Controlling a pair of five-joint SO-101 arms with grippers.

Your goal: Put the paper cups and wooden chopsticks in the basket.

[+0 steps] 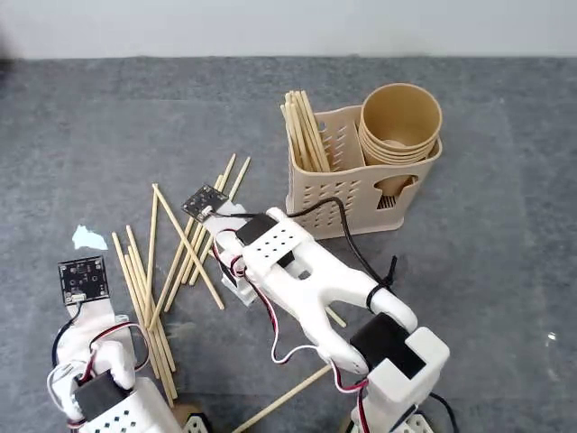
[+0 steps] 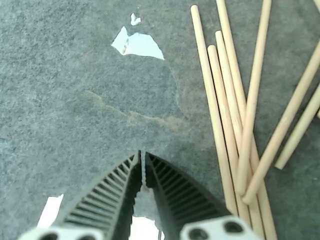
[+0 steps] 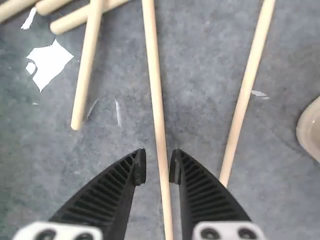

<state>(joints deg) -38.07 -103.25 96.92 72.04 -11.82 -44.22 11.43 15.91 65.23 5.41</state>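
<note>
- We log the left tool [image 2: 142, 162] pinched together, empty, beside loose pale wooden chopsticks [image 2: 225, 125] on grey counter [image 2: 75, 100].
- The right tool [image 3: 157, 167]: narrowly parted, astride one chopstick [image 3: 155, 90].
- Tan paper cups [image 1: 401, 117] stacked inside the beige perforated basket [image 1: 361, 194].

basket [image 1: 347, 194]: beige plastic, slotted walls, upright, two compartments; sits at about 1 o'clock from the high view's centre.

paper cups [image 1: 401, 122]: tan, nested in one stack, mouths up, in the basket's 3 o'clock compartment.

bundled chopsticks [image 1: 305, 131]: pale wood, standing on end in the 9 o'clock compartment, tips leaning toward 11 o'clock.

loose chopsticks [image 1: 171, 262]: lying flat, crossed and overlapping, at 8 o'clock of the basket.

single chopstick [image 1: 284, 397]: flat, diagonal, apart at 6 o'clock.
</note>
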